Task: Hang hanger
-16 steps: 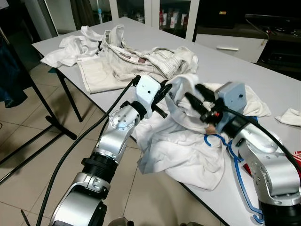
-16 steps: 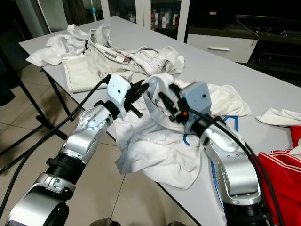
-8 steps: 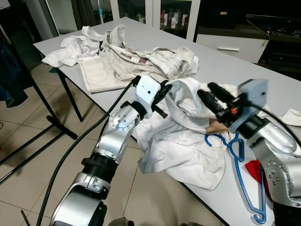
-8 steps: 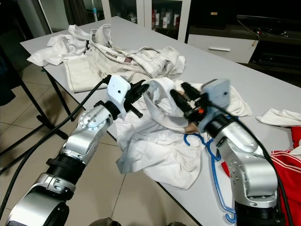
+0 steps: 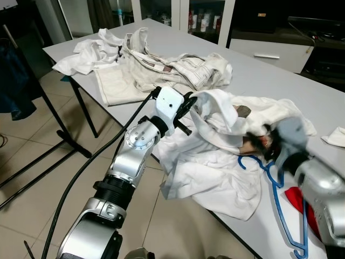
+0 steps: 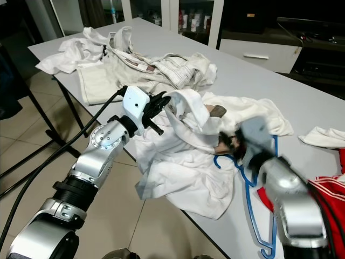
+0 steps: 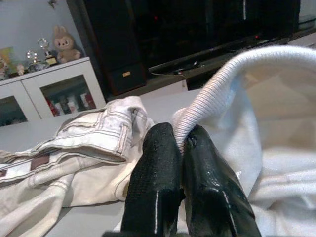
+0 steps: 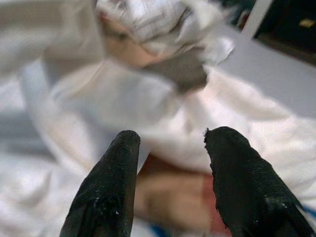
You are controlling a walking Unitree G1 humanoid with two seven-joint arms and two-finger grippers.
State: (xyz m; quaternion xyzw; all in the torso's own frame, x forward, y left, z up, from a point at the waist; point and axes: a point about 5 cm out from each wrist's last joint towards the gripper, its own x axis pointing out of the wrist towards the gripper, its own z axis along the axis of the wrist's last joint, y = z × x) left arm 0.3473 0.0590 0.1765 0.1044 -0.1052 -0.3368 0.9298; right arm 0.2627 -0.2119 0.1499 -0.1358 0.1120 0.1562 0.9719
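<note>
My left gripper [image 7: 180, 148] pinches the white shirt's [image 5: 215, 162] ribbed collar; my right gripper [image 8: 170, 143] hovers spread apart.
The blue hanger [image 5: 280, 199] lies beside the shirt, near the grey table's [image 5: 280, 75] front edge above tiled floor [image 5: 32, 178].

There are no words, numbers or signs to read here. The small tag on the pale trousers [image 5: 168, 68] is too tiny and fuzzy to make out. The bottles in the cabinet [image 6: 190, 20] are too far off to read.
</note>
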